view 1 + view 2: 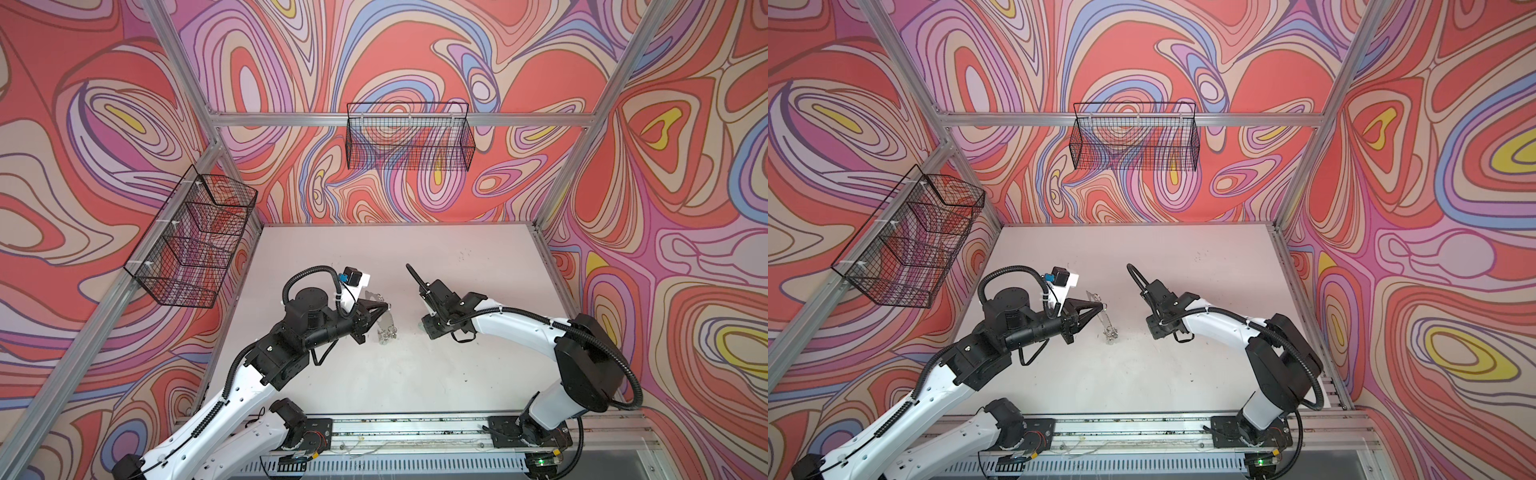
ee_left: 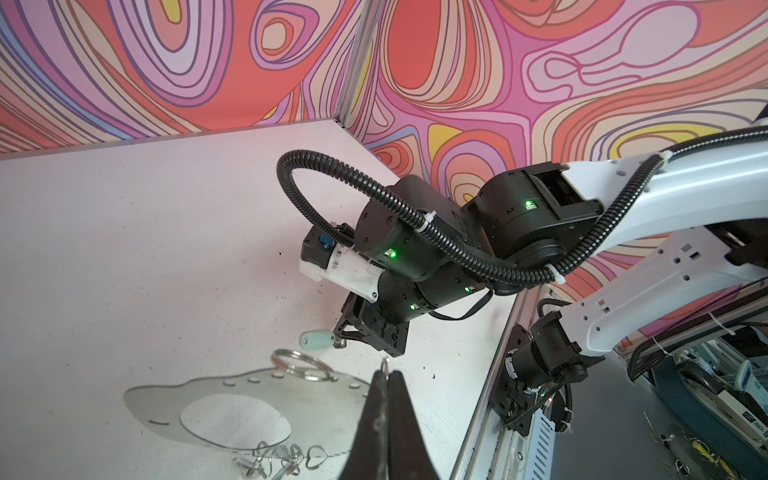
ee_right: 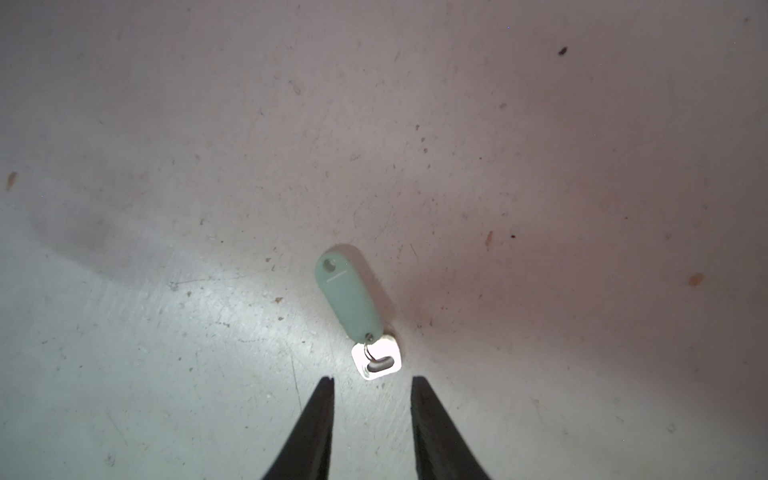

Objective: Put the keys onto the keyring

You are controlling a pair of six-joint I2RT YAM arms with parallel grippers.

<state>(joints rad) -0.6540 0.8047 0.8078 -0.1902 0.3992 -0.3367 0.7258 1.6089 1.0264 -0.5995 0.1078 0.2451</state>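
Left gripper (image 2: 386, 372), fingers pressed together, pinches a wire loop on the keyring (image 2: 166, 399) mid-table (image 1: 415, 257). At its three o'clock, the right gripper (image 3: 372, 379), fingers spread, hovers over a green-tagged key (image 3: 376, 360).

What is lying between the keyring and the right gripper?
A pale green tag with a small key on it, lying on the table just ahead of the open right gripper. The left wrist view shows it beyond the keyring.

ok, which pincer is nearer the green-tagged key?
Right. The right pincer is open, with its tips just short of the green-tagged key. The left pincer is shut on the rim of the keyring, farther from that key.
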